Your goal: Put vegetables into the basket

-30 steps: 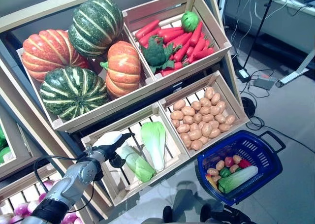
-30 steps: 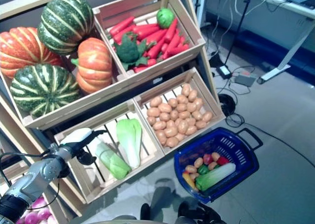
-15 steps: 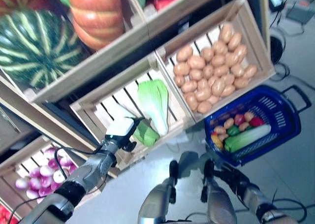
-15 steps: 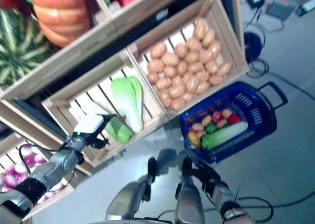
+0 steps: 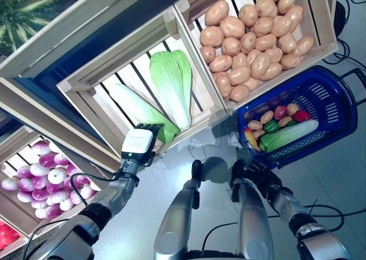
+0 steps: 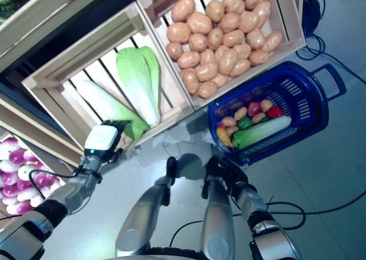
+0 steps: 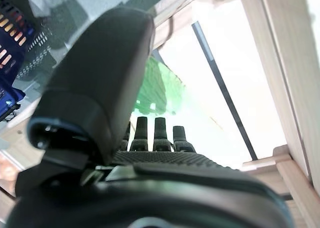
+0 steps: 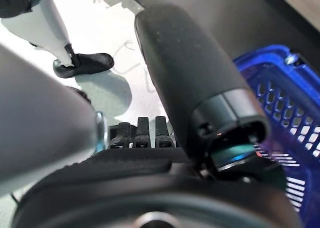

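Reaching for the next vegetable seems to be the step in hand: the left hand (image 5: 139, 146) sits at the front lip of the cabbage crate (image 5: 91, 77), its fingers (image 7: 161, 133) straight and relaxed, holding nothing. Just past the fingertips lies the leafy green end of the long pale cabbage (image 5: 140, 108), which runs slantwise across the crate's slats; in the left wrist view that green leaf (image 7: 159, 90) shows directly beyond the fingers, near but, as far as I can judge, not yet touched. A second, broader cabbage (image 5: 172, 84) lies beside it, toward the potato crate (image 5: 320, 20).

The blue basket (image 5: 337, 100) stands on the floor below the potatoes (image 5: 251, 40), well apart from the left hand, and already holds a long green vegetable (image 5: 289, 135) and several small ones. The right hand (image 8: 142, 133) hangs low near the basket's near side with its fingers straight and empty.

The next move likely calls for the left hand to push a little further over the crate's lip and curl round the cabbage's leafy end, then lift it clear of the front board. The cabbage is long and smooth, so a grip near one end may let it tip or slide.
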You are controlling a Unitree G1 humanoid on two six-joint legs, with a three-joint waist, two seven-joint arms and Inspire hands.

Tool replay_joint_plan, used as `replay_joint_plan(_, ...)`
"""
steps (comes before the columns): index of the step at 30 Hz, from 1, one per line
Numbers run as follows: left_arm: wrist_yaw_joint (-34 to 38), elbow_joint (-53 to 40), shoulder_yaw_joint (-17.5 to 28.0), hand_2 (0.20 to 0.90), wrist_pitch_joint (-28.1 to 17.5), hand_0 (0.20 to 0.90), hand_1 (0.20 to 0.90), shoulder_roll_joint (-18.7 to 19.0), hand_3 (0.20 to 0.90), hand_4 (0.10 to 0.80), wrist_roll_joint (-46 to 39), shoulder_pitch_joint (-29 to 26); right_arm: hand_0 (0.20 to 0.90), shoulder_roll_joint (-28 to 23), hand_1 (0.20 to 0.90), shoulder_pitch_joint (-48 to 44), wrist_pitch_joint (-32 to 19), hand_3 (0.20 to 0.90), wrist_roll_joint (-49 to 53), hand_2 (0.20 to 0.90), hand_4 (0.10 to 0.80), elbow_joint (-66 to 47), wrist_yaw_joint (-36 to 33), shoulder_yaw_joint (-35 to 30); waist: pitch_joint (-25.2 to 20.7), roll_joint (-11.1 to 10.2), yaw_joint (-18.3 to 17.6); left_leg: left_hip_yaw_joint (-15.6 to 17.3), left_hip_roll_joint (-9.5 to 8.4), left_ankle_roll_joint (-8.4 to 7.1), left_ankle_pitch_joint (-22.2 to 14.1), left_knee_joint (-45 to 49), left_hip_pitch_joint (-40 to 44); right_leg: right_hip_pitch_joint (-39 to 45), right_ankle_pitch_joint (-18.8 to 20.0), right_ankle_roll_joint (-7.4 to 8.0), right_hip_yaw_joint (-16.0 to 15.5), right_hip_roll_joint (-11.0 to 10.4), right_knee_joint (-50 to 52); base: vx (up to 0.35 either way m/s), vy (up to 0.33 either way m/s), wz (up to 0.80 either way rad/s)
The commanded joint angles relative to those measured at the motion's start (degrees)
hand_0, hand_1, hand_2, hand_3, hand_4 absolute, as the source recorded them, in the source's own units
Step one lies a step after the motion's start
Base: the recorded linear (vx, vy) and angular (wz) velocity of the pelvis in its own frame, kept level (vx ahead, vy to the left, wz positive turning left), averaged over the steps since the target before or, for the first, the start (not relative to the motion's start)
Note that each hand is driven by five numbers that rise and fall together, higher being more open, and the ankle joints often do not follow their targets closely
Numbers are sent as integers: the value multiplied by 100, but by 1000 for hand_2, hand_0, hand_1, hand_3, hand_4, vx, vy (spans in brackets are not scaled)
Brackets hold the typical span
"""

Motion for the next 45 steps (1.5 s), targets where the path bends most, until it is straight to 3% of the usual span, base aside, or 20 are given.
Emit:
replay_joint_plan(1,656,1,419,900,198,900,900,244,900,800,267,-85,900,-156,900,285,-119,900,310,900,800,-375,-129,252,-5,-137,-26,85,33,-224,-346,820,-603,251,-2,92,60,50,-98,0,0,0)
replay_joint_plan(8,976,334,294,900,526,900,900,143,900,800,763,-139,900,-174,900,63,-71,900,361,900,800,-410,-111,340,-5,-189,-78,126,96,-252,-304,884,-913,-86,-26,57,126,144,17,-31,12,-5)
replay_joint_plan(18,1084,650,129,900,676,900,900,286,900,800,697,-543,900,-257,900,-62,35,900,366,900,800,-540,-154,399,-5,-198,-168,150,100,-323,-281,951,-1170,-313,-26,45,192,187,30,-15,28,-2)
replay_joint_plan(30,1262,837,283,900,1102,900,900,359,900,800,757,-768,900,-390,900,-147,158,900,358,900,800,-727,-227,427,-5,-218,-213,191,64,-309,-259,1005,-1469,-638,57,32,201,189,27,2,29,0)
replay_joint_plan(45,1302,1754,197,900,1379,900,900,411,900,800,885,-1658,900,-366,900,-267,155,900,443,900,800,-828,-240,561,-5,-362,-345,162,77,-272,-225,1037,-1748,-1006,212,91,277,275,12,-1,13,0)
